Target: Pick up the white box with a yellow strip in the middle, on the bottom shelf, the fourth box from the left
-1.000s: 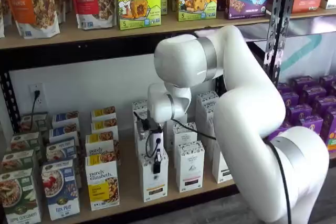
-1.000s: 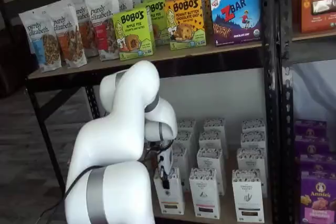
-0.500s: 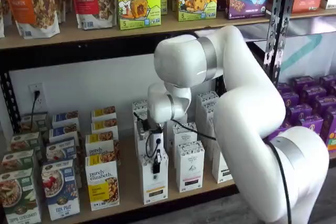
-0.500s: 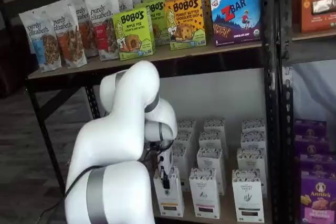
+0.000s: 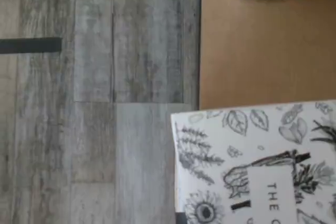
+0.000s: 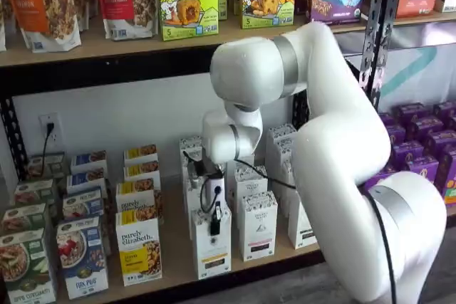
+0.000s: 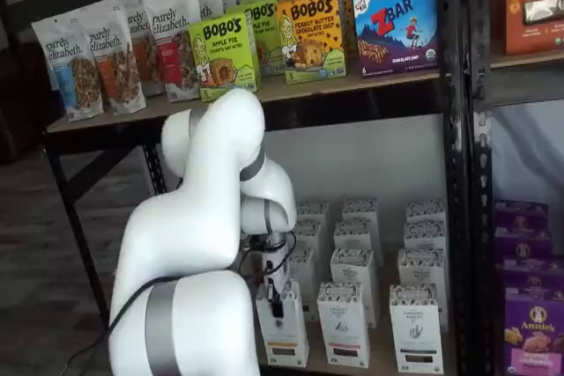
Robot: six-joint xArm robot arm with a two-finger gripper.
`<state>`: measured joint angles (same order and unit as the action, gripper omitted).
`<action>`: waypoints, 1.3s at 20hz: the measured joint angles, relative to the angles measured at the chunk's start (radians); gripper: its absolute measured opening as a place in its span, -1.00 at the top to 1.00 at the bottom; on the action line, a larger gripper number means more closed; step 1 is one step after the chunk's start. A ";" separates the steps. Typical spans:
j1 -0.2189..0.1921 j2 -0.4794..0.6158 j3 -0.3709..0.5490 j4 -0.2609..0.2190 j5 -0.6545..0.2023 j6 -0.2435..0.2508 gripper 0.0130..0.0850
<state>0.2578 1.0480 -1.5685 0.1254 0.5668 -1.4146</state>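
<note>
Now grips the tall narrow white cardboard box with the yellow-gold strip [image 6: 211,253] at its patterned top, with the black fingers of the white two-finger gripper [image 6: 214,223] closed on it; shows just one finger in both shelf views, lying down the upper front face, with no gap to be seen. Finds that white box [image 7: 284,337] at the front edge of the pale plywood bottom shelf [image 6: 174,265], just beside a like white carton with a pink strip [image 6: 257,227] on one side and well clear of the wider box with a yellow label [image 6: 140,248] on the other. Cannot tell whether the base touches the board or hangs just above it. Looks down, in the wrist view, on a lid printed with leaves and flowers [image 5: 252,166], the brown board [image 5: 252,51] beyond it. Judges the white box light and fairly stiff, though thin-walled (likely to dent under a hard squeeze) and smooth enough to slip. Favours a hold across the two broad faces near the top, where the folded flaps stiffen the walls. Expects some swing below so high a hold, so calls for a straight, slow lift clear of the neighbouring carton.
</note>
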 joint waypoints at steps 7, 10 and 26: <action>0.027 -0.099 0.134 0.006 -0.010 0.020 0.11; 0.047 -0.156 0.213 -0.001 -0.035 0.044 0.11; 0.101 -0.456 0.537 -0.063 -0.058 0.153 0.11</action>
<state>0.3587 0.5922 -1.0313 0.0629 0.5086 -1.2613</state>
